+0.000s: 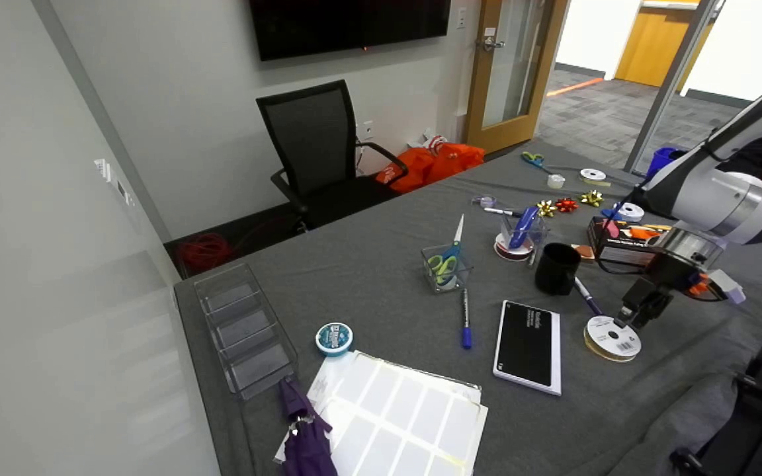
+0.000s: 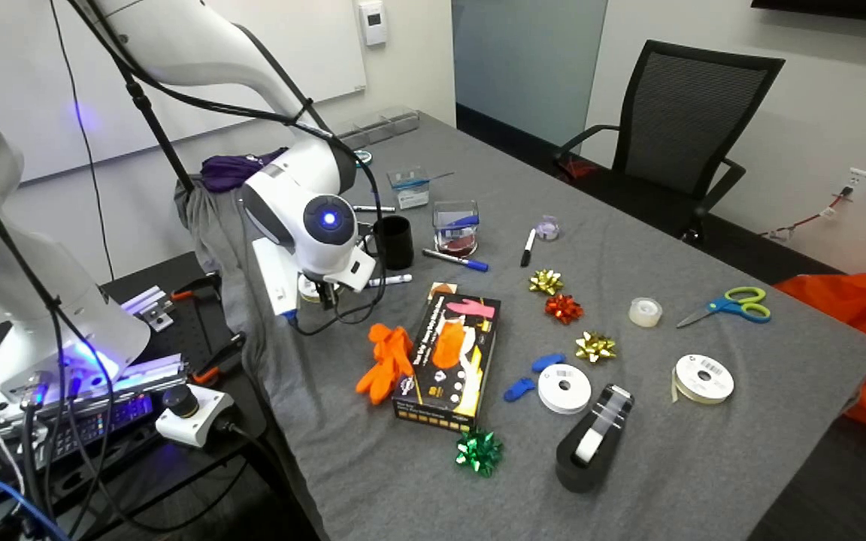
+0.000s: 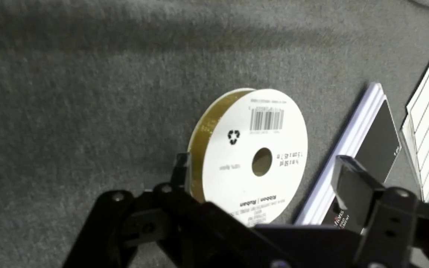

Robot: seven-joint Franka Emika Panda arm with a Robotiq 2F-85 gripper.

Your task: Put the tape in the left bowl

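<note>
Across grey tablecloth in an exterior view: white tape roll, four o'clock from clear container holding scissors, with gripper at its one-o'clock edge. In an exterior view: mostly hidden behind the arm, eight o'clock from the black cup. Wrist view: framed between wide-spread fingers, nine and three o'clock.

Smooth-faced tape, rough matt tablecloth — glossy green bow, plastic tray.
</note>
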